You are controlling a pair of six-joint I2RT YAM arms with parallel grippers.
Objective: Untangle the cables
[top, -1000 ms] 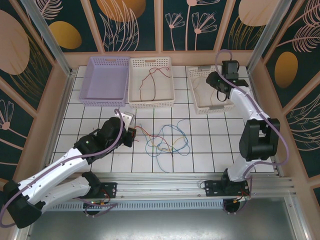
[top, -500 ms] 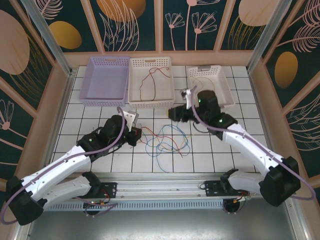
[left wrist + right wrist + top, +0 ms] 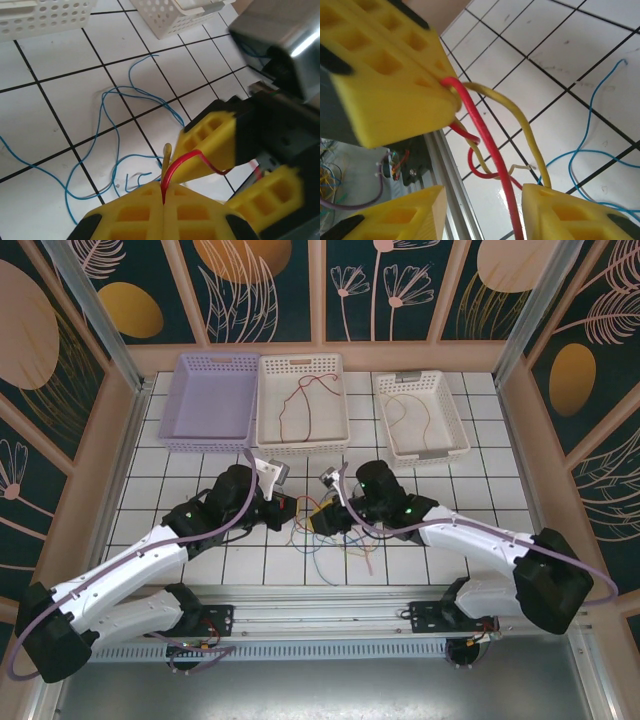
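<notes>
We judge we are teasing one strand from the cables [image 3: 348, 540] mid-table: our left gripper [image 3: 164, 192] pinches the red cable [image 3: 490, 145], and our right gripper [image 3: 482, 200], at its 3 o'clock, stands open astride it and must close, then pull away.

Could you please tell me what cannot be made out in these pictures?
- Top external: cable tangle partly hidden under the right gripper; strands too thin to trace.
- Left wrist: end of red cable buried in shut left gripper.
- Right wrist: red cable leaves the bottom edge.
</notes>
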